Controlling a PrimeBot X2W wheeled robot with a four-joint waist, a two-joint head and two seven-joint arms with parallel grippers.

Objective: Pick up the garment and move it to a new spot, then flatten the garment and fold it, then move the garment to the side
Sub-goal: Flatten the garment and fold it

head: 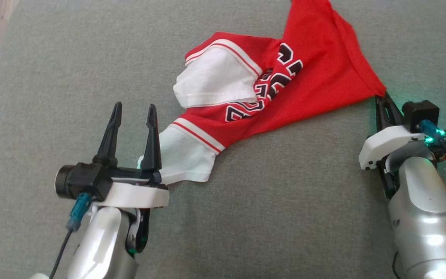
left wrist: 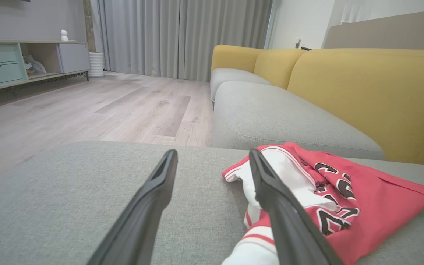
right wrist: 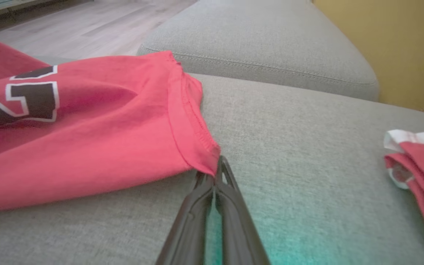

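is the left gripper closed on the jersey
No, the left gripper stands open beside the jersey, with nothing between its jaws.

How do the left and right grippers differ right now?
The left gripper is open, fingers spread; the right gripper is shut, fingers together. The left gripper holds nothing, next to the white sleeve of the jersey; the right gripper pinches the jersey's red hem corner. Both have long dark fingers over the grey cushion.
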